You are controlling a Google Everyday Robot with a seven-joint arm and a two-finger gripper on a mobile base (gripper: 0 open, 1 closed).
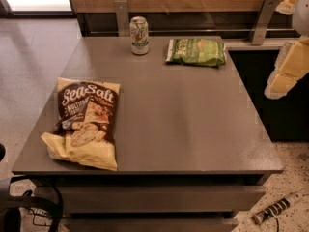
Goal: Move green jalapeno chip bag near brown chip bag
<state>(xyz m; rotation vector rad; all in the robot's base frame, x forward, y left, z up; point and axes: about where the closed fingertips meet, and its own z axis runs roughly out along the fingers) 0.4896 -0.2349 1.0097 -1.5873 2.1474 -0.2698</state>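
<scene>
The green jalapeno chip bag (196, 51) lies flat at the far right of the grey table (178, 115). The brown chip bag (85, 122), marked "Sea Salt", lies near the front left corner, far from the green bag. My gripper (286, 70) shows as pale yellow-white parts at the right edge of the view. It hangs beyond the table's right side, right of the green bag and apart from it. It holds nothing that I can see.
A green-and-white soda can (139, 35) stands upright at the table's far edge, left of the green bag. A wooden wall panel with metal brackets (263, 19) runs behind. A dark counter (270, 95) stands to the right. Cables lie on the floor at the front left.
</scene>
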